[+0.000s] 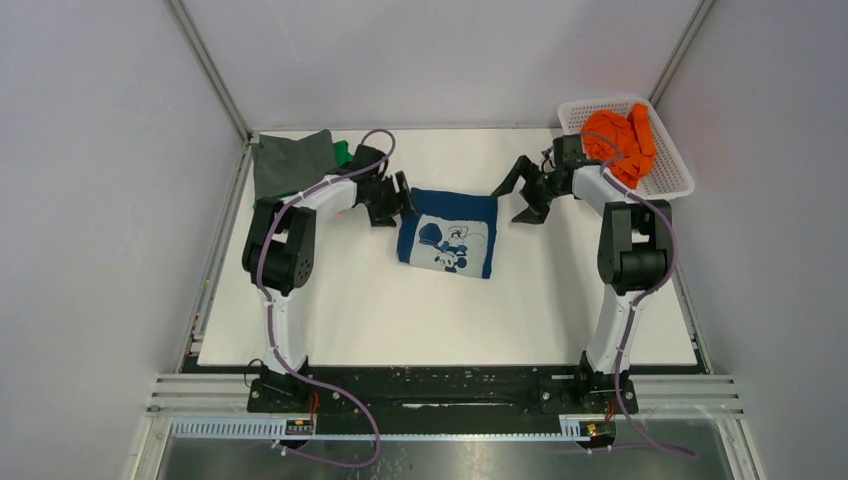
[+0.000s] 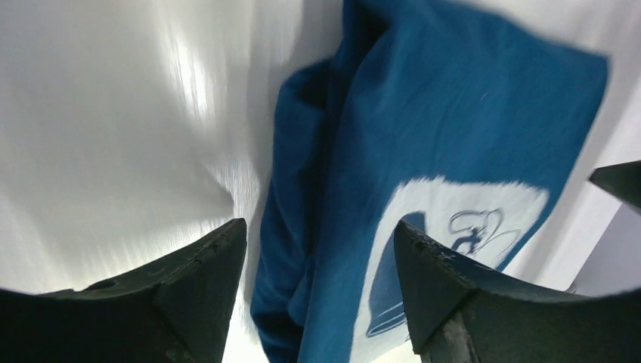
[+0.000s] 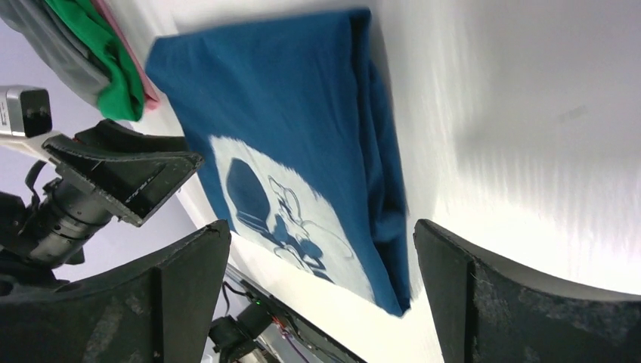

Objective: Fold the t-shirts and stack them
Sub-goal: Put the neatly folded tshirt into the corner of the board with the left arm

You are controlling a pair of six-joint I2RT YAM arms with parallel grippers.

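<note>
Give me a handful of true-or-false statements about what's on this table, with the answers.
1. The blue shirt lies folded near the middle of the table. True.
2. The orange shirt sits on top of the grey shirt. False: it is in the white basket at the far right corner.
3. The left gripper and the right gripper are both open. True.
4. The right gripper is lifting the blue shirt. False: its fingers hold nothing, and the shirt lies flat on the table.
5. A green shirt peeks out of the pile with the grey shirt. True.
</note>
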